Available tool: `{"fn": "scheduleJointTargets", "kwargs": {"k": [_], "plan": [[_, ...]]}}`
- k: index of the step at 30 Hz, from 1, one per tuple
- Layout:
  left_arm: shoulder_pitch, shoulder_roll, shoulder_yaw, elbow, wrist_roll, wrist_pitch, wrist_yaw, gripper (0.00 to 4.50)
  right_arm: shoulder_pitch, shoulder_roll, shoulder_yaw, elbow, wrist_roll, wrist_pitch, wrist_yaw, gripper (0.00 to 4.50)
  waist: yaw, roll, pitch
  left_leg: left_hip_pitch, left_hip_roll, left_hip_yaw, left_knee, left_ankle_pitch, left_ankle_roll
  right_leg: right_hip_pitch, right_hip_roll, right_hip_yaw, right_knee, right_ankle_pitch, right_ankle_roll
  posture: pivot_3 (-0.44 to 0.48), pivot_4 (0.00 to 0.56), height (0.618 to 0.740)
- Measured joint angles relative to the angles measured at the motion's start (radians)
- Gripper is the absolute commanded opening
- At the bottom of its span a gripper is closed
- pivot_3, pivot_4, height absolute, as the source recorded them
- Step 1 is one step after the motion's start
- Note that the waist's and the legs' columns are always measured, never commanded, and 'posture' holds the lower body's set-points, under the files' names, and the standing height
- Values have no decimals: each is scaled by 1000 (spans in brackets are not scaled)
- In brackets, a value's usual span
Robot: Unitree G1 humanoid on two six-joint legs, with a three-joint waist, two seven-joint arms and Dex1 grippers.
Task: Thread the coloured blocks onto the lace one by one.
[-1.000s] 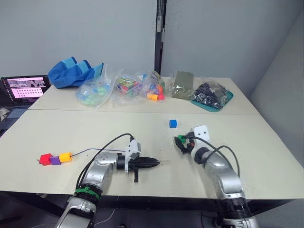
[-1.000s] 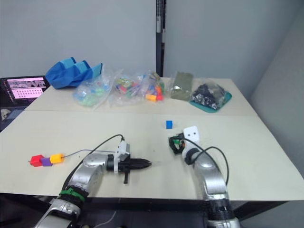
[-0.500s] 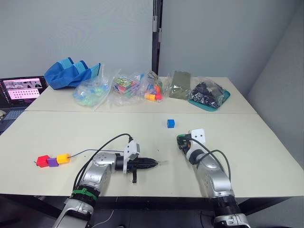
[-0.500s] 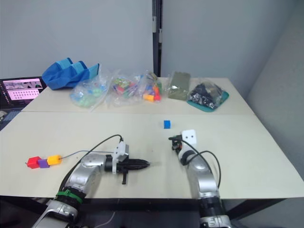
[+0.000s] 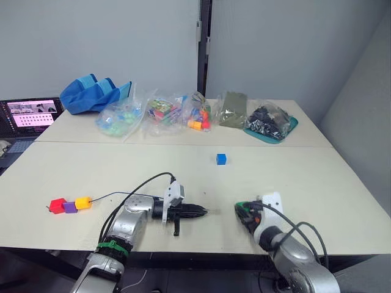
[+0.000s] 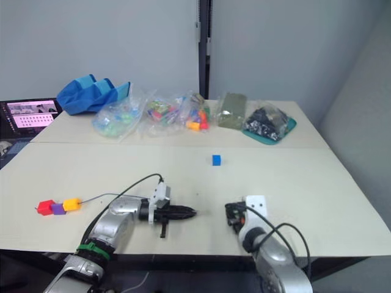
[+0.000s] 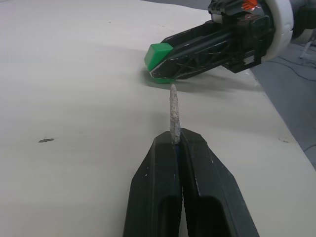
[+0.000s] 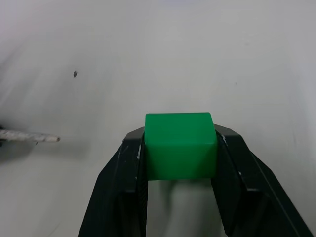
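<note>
- Progress: three blocks sit in a touching row on the lace [image 5: 113, 195] near the table's [image 5: 342, 183] left edge, far from the left hand [image 5: 198, 212]: the red block [image 5: 58, 205] outermost, then the purple block [image 5: 71, 207], then the yellow-orange block [image 5: 84, 202] nearest that hand. By their position on the cord, these three are judged to be threaded.
- Remaining: two blocks. The green block [image 8: 180, 144] is in hand; the blue block [image 5: 221, 159] lies loose on the table beyond the left hand, toward the clear bags [image 5: 165, 113] at the far side.
- Left hand: clenched on the lace just behind its stiff pale tip [image 7: 174, 111]. The tip projects forward past the fingertips toward the right hand [image 5: 243, 210]. From the hand the cord runs back across the table to the threaded row.
- Right hand: grasping the green block between its two fingers, low over the table and facing the left hand.
- Relation: in the left wrist view the green block lies just beyond the lace tip and slightly off its line; tip and block are apart, not touching.
- Judgement: the current step is feeding the tip into the green block. The block's hole cannot be made out, so alignment cannot be confirmed.
</note>
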Motion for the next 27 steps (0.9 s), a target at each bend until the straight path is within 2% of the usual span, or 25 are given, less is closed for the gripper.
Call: {"fn": "scheduleJointTargets", "kwargs": {"k": [8, 10, 15, 17, 21, 25, 27], "plan": [[-48, -25, -7, 74, 10, -25, -27, 0, -18, 107, -29, -37, 41, 99, -83, 1195, -1, 0, 0, 0, 0, 0, 0, 0, 0, 0, 0, 0, 0, 0, 0, 0, 150, 740], [-51, -27, -7, 81, 10, -31, -32, 0, -22, 120, -32, -37, 42, 106, -92, 2215, -2, 0, 0, 0, 0, 0, 0, 0, 0, 0, 0, 0, 0, 0, 0, 0, 150, 740], [-51, -29, -4, 89, 9, -44, -45, 0, -52, 162, -77, -37, 100, 131, -107, 3924, -2, 0, 0, 0, 0, 0, 0, 0, 0, 0, 0, 0, 0, 0, 0, 0, 150, 740], [-51, -30, -3, 90, 9, -45, -45, 0, -78, 164, -100, -37, 127, 139, -108, 4479, -2, 0, 0, 0, 0, 0, 0, 0, 0, 0, 0, 0, 0, 0, 0, 0, 150, 740], [-47, -34, 4, 89, 8, -45, -44, 0, -190, 152, -233, -34, 244, 182, -101, 4479, -2, 0, 0, 0, 0, 0, 0, 0, 0, 0, 0, 0, 0, 0, 0, 0, 150, 740], [-42, -37, 7, 83, 7, -45, -43, 0, -351, -18, -329, 13, 365, 245, -23, 4479, -1, 0, 0, -1, 0, -1, -1, 0, 1, 0, 0, 0, 0, 0, 0, 0, 150, 740], [-39, -39, 6, 77, 8, -45, -38, 0, -399, -169, -313, 72, 390, 267, 68, 4479, -1, 0, 0, -1, -1, 0, -1, 0, 1, 0, -1, 0, -1, 0, 0, 0, 150, 740]]}}
